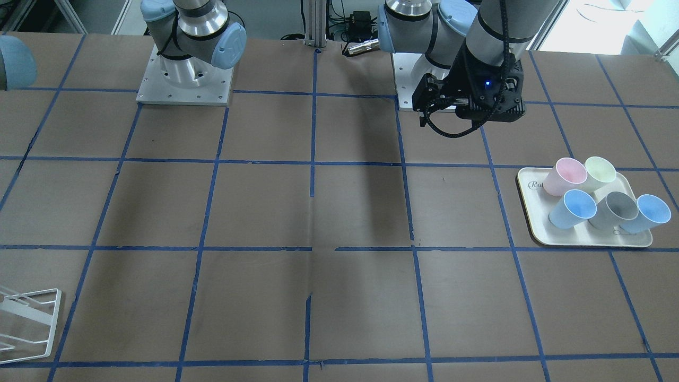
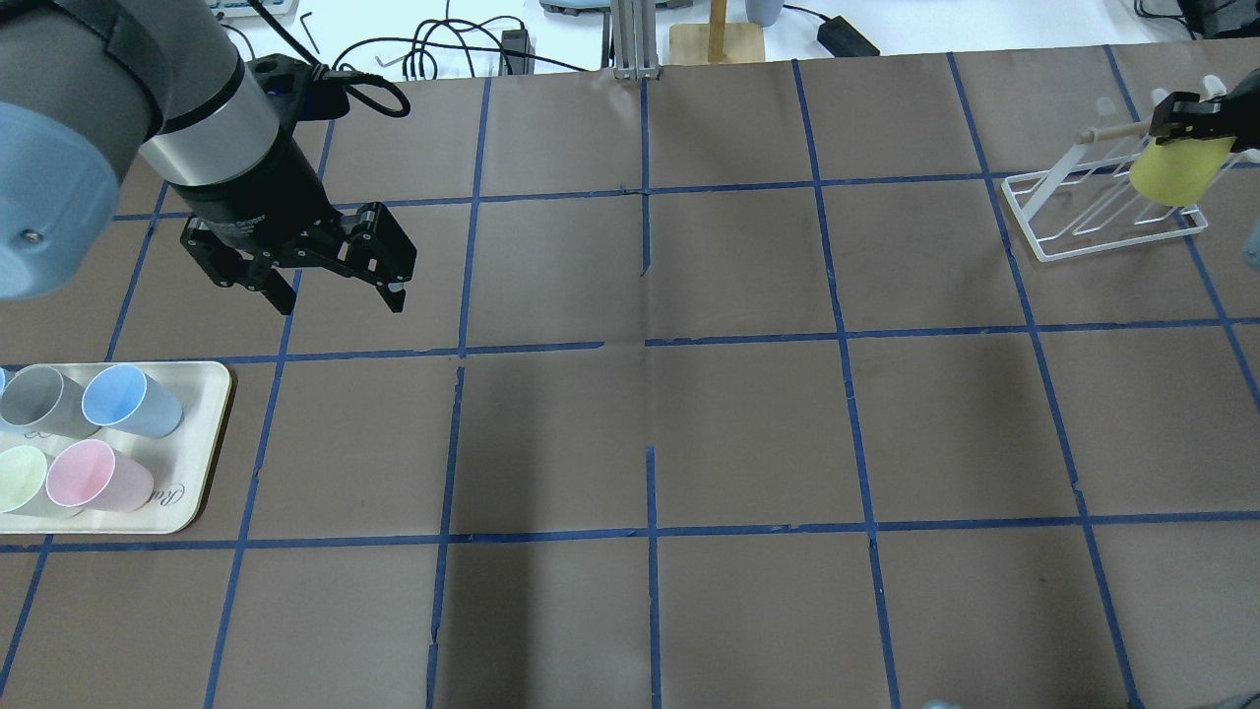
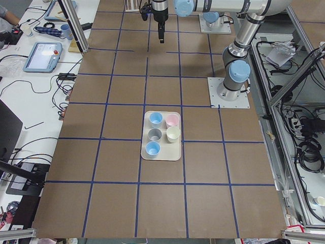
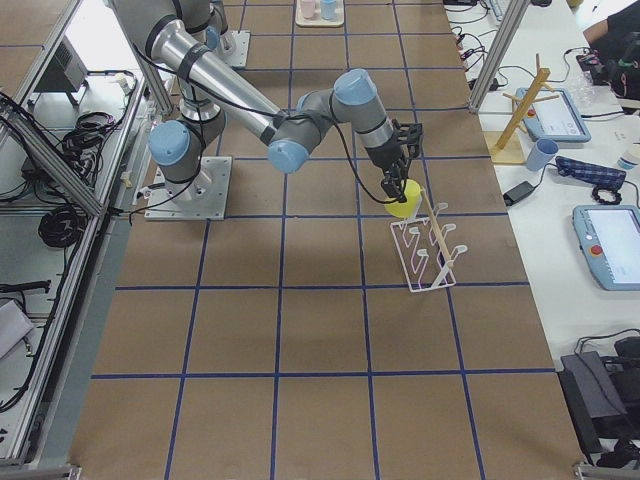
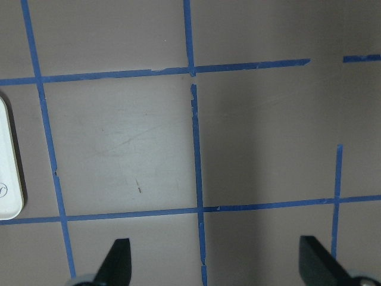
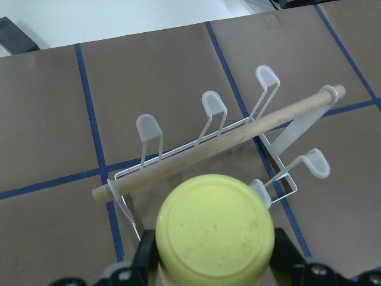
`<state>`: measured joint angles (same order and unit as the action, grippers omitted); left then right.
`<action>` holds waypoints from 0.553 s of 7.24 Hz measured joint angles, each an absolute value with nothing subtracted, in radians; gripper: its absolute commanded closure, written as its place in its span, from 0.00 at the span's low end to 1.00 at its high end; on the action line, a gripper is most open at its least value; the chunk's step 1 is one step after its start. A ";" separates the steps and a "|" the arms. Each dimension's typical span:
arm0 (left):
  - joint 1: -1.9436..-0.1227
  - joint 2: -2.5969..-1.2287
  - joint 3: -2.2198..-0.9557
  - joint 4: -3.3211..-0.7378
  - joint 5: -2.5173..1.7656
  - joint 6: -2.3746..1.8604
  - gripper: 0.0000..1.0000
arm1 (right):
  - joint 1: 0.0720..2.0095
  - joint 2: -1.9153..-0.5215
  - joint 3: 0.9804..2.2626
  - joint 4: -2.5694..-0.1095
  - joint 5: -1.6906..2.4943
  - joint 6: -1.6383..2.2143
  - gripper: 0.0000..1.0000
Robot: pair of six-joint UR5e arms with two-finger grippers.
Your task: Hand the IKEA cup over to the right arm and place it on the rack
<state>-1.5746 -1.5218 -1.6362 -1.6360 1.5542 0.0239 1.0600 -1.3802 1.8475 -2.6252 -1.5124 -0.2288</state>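
Right arm's black two-finger gripper (image 2: 1189,126) was clamped on the bright yellow tapered plastic cup (image 6: 214,229), holding it over the near end of the white wire-frame rack (image 2: 1043,246) at the table's far right. The cup's closed base faced the wrist camera, so its long axis ran along the gripper with the mouth towards the rack's prongs, which lay just ahead and below. I couldn't tell whether they touched. Left gripper (image 2: 340,300) hung spread and empty, well apart, near the cream tray (image 2: 197,443) of pastel cups.
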 measured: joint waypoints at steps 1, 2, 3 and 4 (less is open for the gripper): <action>-1.575 -1.523 -1.637 -1.626 1.553 0.020 0.00 | 1.061 -1.363 1.848 -2.661 -1.510 -0.229 1.00; -1.575 -1.523 -1.638 -1.621 1.553 0.018 0.00 | 1.063 -1.350 1.848 -2.684 -1.509 -0.228 1.00; -1.575 -1.524 -1.638 -1.619 1.552 0.016 0.00 | 1.065 -1.342 1.849 -2.694 -1.503 -0.223 1.00; -1.575 -1.524 -1.638 -1.619 1.552 0.016 0.00 | 1.067 -1.339 1.849 -2.697 -1.495 -0.211 1.00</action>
<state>-1.5754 -1.5239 -1.6382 -1.6187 1.5520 0.0156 1.0666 -1.3392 1.8493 -2.6966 -1.4950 -0.2115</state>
